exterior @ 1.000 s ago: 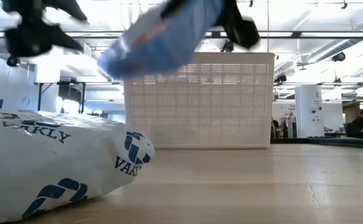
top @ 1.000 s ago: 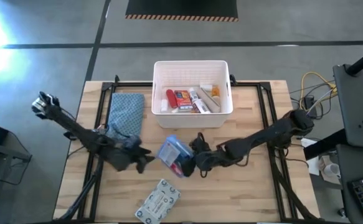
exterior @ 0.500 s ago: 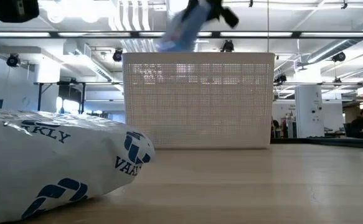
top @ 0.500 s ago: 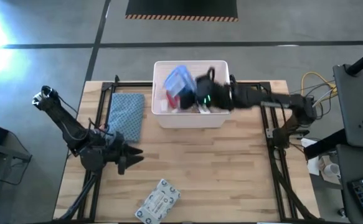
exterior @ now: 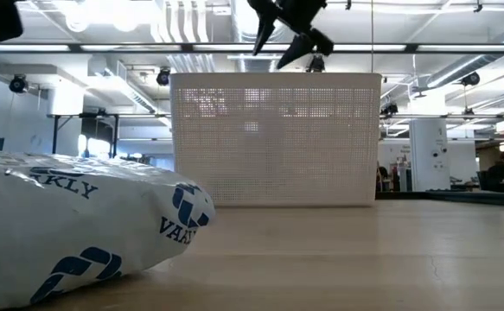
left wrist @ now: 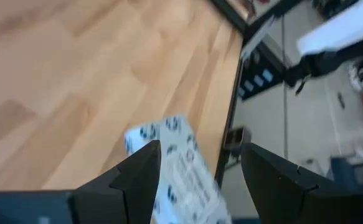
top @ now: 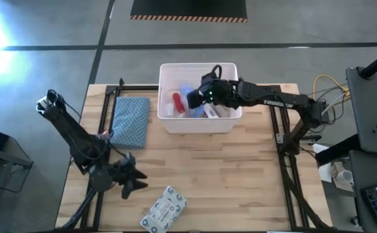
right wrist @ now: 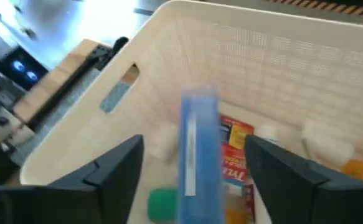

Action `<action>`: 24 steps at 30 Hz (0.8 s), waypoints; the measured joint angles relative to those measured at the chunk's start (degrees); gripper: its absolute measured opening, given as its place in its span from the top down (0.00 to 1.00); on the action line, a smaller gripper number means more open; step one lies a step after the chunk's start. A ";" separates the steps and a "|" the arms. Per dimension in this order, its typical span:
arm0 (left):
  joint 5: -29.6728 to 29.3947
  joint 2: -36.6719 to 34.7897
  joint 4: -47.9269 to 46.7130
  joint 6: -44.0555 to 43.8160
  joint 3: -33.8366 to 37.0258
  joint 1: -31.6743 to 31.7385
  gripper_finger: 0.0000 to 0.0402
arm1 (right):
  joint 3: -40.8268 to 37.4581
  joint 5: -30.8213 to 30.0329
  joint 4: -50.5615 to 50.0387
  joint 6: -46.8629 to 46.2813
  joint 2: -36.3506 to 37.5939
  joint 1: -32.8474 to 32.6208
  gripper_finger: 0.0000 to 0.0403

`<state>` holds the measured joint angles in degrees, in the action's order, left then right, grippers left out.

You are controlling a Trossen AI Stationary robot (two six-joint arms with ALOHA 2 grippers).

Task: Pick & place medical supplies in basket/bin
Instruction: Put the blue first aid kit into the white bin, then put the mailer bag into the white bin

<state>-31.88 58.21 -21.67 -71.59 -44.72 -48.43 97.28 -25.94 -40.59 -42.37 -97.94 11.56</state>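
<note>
The right gripper (top: 204, 92) hangs over the white slotted bin (top: 230, 122) with its fingers (right wrist: 116, 171) spread apart, gripping nothing; in the right wrist view a blue packet (right wrist: 198, 146) sits between them but clear of both, standing on end inside the bin. Below it lie a red-and-white packet (right wrist: 236, 163) with lettering too blurred to read, a green cap (right wrist: 162, 202) and an orange piece (right wrist: 359, 169), with a red tube (top: 177, 102) toward the bin's left side in the high view. The left gripper (top: 129, 182) hovers well above the near left part of the wooden worktop (top: 240, 175), its fingers (left wrist: 134, 177) parted and empty, pointing at the white patterned flat pack (top: 164, 208) lying just beyond them near the worktop's front edge. In the low view that pack (exterior: 79, 229) fills the foreground, printed with blue logos and partial writing that reads "VAA" and "KLY". A blue-grey folded cloth (top: 131, 118) lies left of the bin.
</note>
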 joint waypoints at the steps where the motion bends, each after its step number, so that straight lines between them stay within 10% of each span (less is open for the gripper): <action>1: 0.90 0.77 -0.13 -0.26 0.03 -0.28 0.50 | 0.46 -0.92 -1.33 0.59 0.08 -0.74 0.32; 11: 9.24 8.64 -0.13 -5.58 0.05 -4.12 0.50 | 4.63 -4.15 -6.94 13.96 0.45 -21.75 0.15; 24: 11.88 25.12 8.56 -14.03 0.07 -6.20 0.50 | 3.14 16.66 -7.05 -27.88 -12.34 -41.03 0.18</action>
<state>-20.00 83.34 -13.11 -85.62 -44.64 -54.63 100.42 -9.28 -47.64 -70.25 -110.28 -29.46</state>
